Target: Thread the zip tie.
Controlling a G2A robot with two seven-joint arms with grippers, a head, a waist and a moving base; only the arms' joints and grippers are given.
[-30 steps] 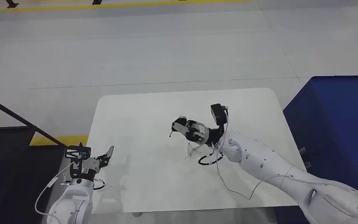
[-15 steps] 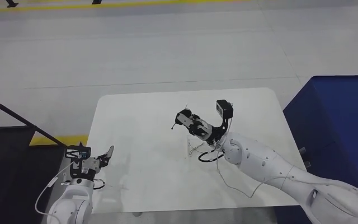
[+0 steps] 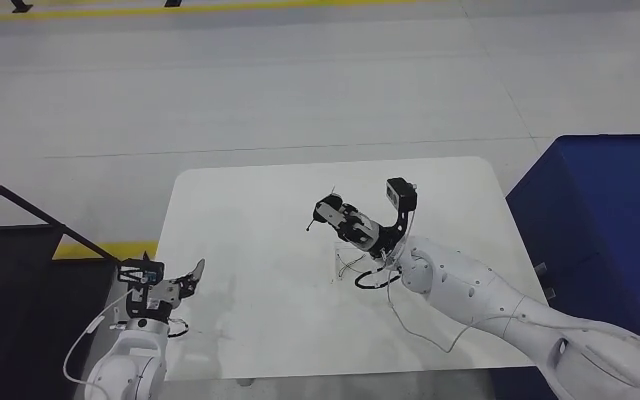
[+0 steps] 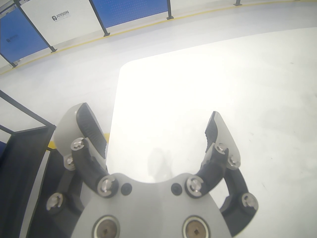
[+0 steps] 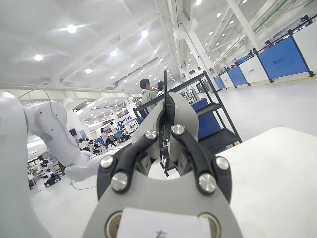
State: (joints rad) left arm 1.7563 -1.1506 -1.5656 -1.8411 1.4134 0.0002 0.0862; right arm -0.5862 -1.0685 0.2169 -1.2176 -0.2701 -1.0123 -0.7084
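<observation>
My right gripper [image 3: 326, 211] hangs over the middle of the white table [image 3: 250, 200], shut on a thin black zip tie [image 3: 309, 227]. In the right wrist view the zip tie [image 5: 165, 82] sticks out as a narrow strip past the closed fingertips of the gripper [image 5: 165, 100], pointing up and away from the table. My left gripper [image 3: 190, 275] stands open at the table's front left edge. In the left wrist view nothing lies between the fingers of this gripper [image 4: 148, 115], only bare tabletop.
A dark cable loop [image 3: 372, 283] hangs from the right arm's own wrist. A blue bin [image 3: 590, 210] stands off the table's right side. A black rack [image 3: 40, 270] stands at its left.
The right wrist has turned and shifted slightly toward the table's far right, carrying the zip tie with it. The left arm has stayed still.
</observation>
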